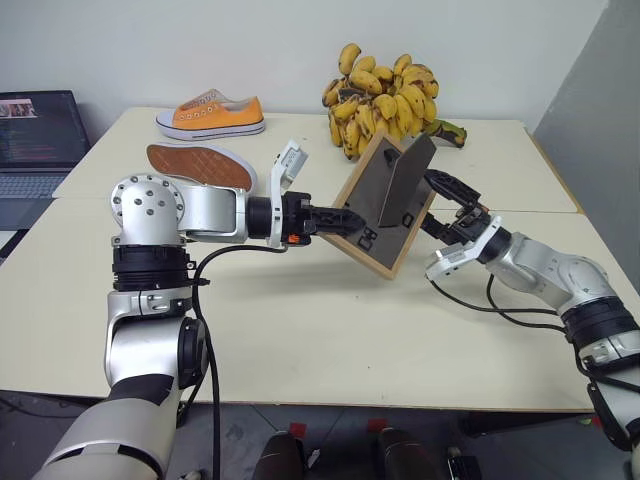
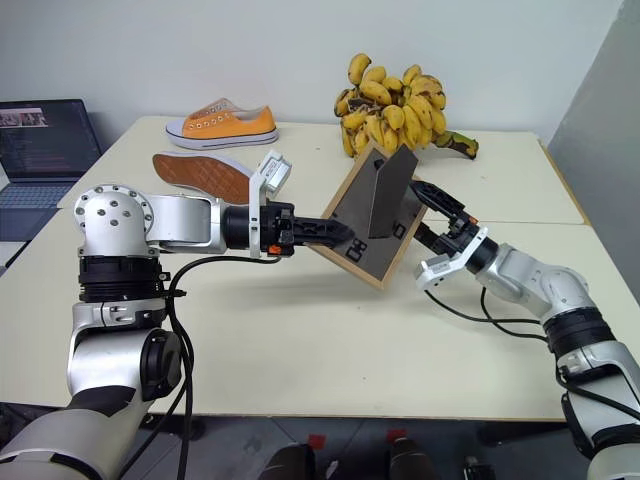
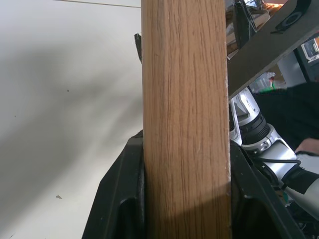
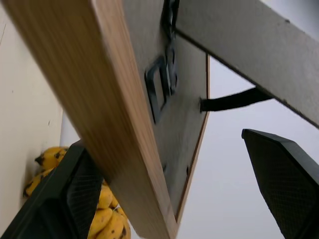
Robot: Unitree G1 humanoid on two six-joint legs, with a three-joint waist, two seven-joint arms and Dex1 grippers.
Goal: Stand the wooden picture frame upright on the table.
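Left end effector (image 1: 340, 222) clamps one wooden picture frame (image 1: 385, 205); right end effector (image 1: 452, 207) gapes; two shoes (image 1: 205, 140) behind.

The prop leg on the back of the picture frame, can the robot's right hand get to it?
Probably yes. The open right gripper sits beside the wooden picture frame, and the prop leg sticks out toward it with nothing between.

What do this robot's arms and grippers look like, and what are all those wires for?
Both arms are silver-grey metal with black joint bands and rounded housings; black cables loop outside them. The left gripper and right gripper each have two black fingers, and white brackets sit at the wrists. The pictures cannot tell what the wires are for.
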